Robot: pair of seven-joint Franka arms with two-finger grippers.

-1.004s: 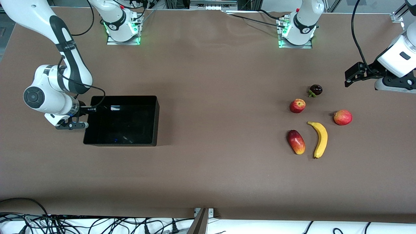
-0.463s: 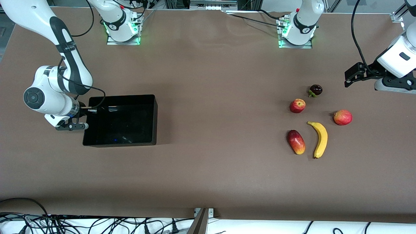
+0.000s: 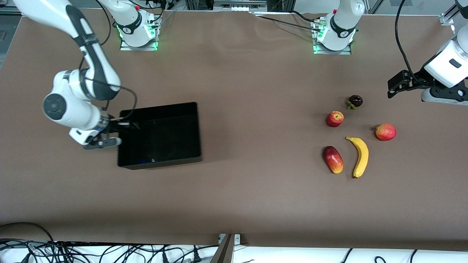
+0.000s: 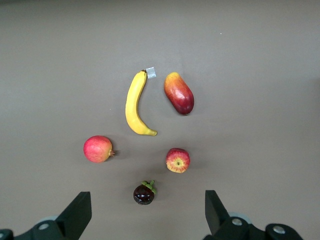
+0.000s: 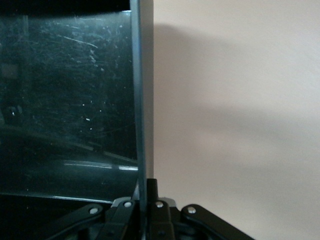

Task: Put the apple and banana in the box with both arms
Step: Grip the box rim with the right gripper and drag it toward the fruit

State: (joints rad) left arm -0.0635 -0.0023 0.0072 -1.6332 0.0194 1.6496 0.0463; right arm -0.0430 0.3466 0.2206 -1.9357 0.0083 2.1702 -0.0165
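The black box (image 3: 161, 106) sits toward the right arm's end of the table, slightly turned. My right gripper (image 3: 117, 126) is shut on the box's end wall (image 5: 138, 100), one finger inside and one outside (image 5: 145, 202). The apple (image 3: 335, 118) (image 4: 177, 160) and the banana (image 3: 360, 157) (image 4: 134, 102) lie on the table toward the left arm's end, the banana nearer the camera. My left gripper (image 3: 396, 86) (image 4: 147, 220) hangs open above the table by the fruits, holding nothing.
A dark mangosteen (image 3: 355, 100) (image 4: 144, 194), a red-orange round fruit (image 3: 385, 132) (image 4: 98, 148) and an oblong red-yellow fruit (image 3: 333, 159) (image 4: 179, 93) lie around the apple and banana. Bare brown table (image 3: 256, 128) lies between box and fruits.
The right gripper closed on the box wall and has dragged the box toward the left arm's end, turning it slightly. The left arm and the fruits have stayed put.
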